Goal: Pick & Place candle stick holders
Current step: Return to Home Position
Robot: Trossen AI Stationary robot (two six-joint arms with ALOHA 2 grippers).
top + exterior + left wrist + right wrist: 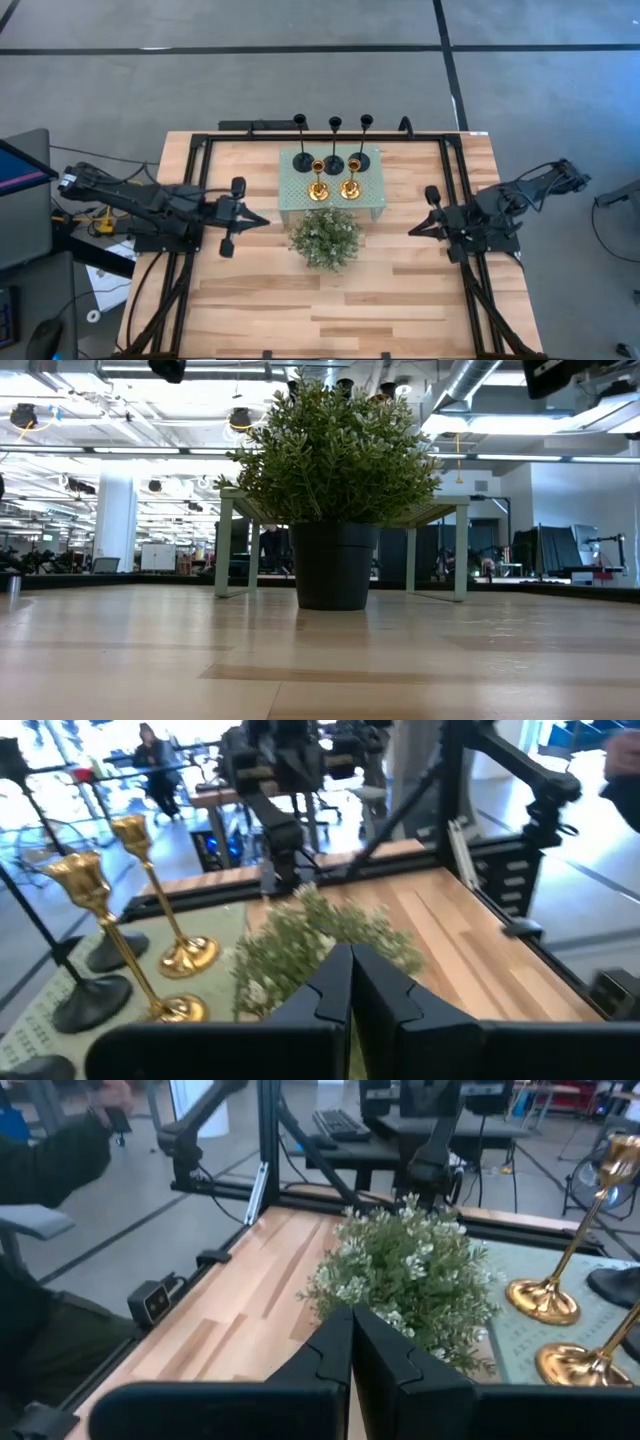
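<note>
Three black candle stick holders [333,150] with disc bases and thin stems stand in a row on a pale green perforated stand [290,195] at the table's far middle. Two gold holders [335,182] stand just in front of them on the same stand; they also show in the left wrist view [165,950] and the right wrist view [550,1295]. My left gripper [262,219] is shut and empty, left of the plant. My right gripper [413,231] is shut and empty, right of the plant.
A bushy green plant [325,238] in a dark pot [334,565] stands on the table in front of the stand, between the two grippers. A black frame [200,150] runs around the tabletop. Bare wood lies toward the near edge [330,320]. A person [50,1150] shows beyond the table.
</note>
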